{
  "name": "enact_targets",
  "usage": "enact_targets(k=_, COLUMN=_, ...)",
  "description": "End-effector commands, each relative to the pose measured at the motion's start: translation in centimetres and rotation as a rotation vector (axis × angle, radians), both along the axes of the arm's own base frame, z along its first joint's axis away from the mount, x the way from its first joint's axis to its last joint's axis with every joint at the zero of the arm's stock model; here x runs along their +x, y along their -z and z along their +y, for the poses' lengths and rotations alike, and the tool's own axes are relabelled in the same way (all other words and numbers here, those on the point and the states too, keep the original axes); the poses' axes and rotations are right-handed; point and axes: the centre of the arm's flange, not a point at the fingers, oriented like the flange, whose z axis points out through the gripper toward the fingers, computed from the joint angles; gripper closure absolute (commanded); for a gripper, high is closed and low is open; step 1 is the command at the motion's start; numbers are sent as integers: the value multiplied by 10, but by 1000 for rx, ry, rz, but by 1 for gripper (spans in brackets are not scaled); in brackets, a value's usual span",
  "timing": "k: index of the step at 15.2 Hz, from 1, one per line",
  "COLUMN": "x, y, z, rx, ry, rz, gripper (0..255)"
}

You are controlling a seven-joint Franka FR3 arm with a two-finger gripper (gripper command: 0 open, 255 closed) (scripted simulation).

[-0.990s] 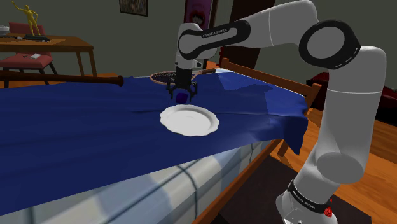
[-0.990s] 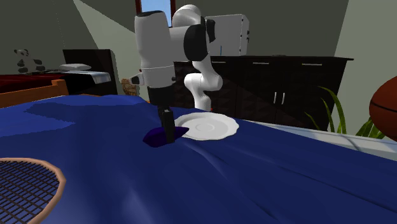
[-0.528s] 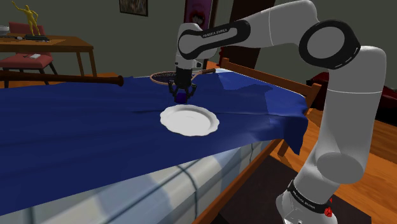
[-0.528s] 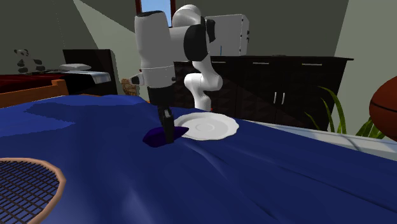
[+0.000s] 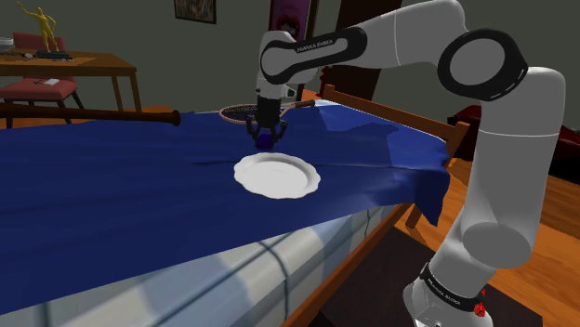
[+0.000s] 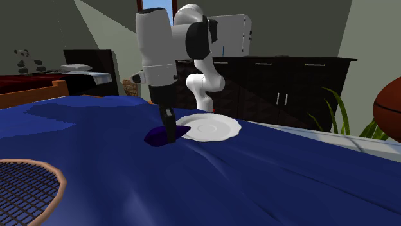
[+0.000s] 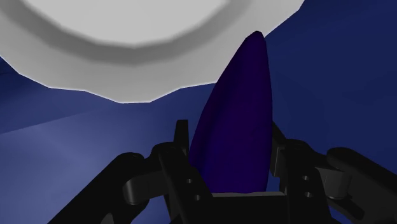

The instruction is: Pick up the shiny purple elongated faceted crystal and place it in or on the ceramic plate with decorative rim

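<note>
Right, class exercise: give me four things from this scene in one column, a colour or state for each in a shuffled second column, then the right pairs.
Column one
1. crystal
2. plate
3. racket
4. gripper

Column two
a. white, nothing on it
b. orange rim, dark strings
c. black, shut
d. dark purple, clasped

Pairs: 1-d, 2-a, 3-b, 4-c
</note>
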Motion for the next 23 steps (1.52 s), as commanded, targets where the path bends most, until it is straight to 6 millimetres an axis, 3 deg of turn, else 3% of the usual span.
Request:
enact_targets(k=1, x=0, y=-9, z=0, rx=0, ry=0, rz=0, gripper=255)
enact_targets(k=16, x=0, y=-84, z=0, rx=0, ry=0, rz=0, gripper=255)
enact_targets(k=23, x=-83, y=-83, z=40, rx=0, ry=0, rz=0, gripper=255)
